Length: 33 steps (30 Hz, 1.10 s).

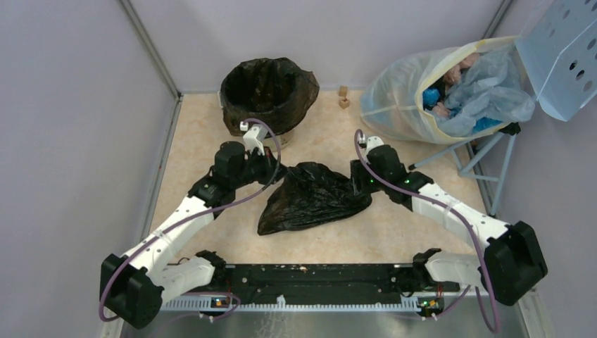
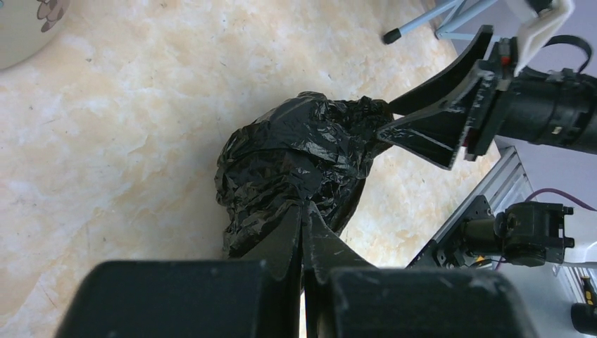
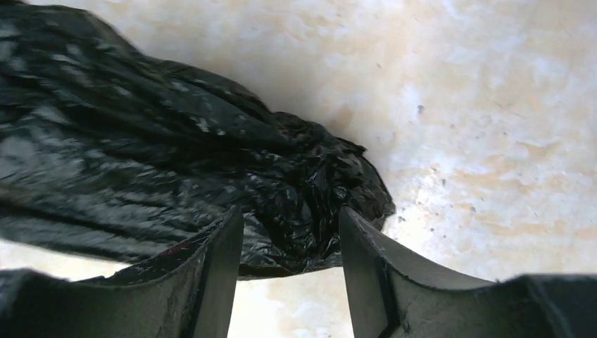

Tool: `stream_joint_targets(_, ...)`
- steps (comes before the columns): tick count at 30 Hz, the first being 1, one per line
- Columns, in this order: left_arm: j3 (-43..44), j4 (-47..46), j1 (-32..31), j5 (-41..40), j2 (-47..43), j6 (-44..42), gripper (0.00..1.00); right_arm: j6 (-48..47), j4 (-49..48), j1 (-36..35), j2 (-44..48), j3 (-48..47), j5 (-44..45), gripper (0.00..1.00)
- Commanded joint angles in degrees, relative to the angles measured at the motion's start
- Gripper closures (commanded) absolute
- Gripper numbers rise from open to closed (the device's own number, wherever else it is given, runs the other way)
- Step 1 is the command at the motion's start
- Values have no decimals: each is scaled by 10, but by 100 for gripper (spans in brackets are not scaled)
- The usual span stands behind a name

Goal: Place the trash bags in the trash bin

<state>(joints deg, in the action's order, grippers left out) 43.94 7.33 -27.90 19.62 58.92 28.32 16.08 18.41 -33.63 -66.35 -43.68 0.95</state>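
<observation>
A crumpled black trash bag (image 1: 313, 197) lies on the beige table between my two arms. My left gripper (image 1: 279, 172) is shut on its left end; in the left wrist view the jaws (image 2: 304, 205) meet on a fold of the bag (image 2: 296, 158). My right gripper (image 1: 356, 180) stands open at the bag's right end. In the right wrist view its fingertips (image 3: 290, 215) straddle the bunched end of the bag (image 3: 176, 169) without pinching it. The trash bin (image 1: 267, 91), lined in black, stands behind the left gripper; its cream wall (image 2: 21, 28) shows in the left wrist view.
A large translucent sack (image 1: 422, 98) of mixed items leans at the back right, under a perforated light-blue panel (image 1: 563, 56) on a metal stand (image 1: 486, 151). Two small wooden blocks (image 1: 343, 96) sit near the back wall. Grey walls close in both sides.
</observation>
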Motion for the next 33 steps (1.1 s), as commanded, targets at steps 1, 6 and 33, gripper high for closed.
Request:
stream_joint_targets(1,32,4,0,-15,12,-13,100,4,11,-5,-26,-26,77,48)
stream_joint_targets(6,41,41,2,-45,21,-16,100,4,8,-5,-26,-24,72,69)
stream_joint_targets(33,58,119,90,-62,-36,1,100,141,-15,183,168,30,-115,97)
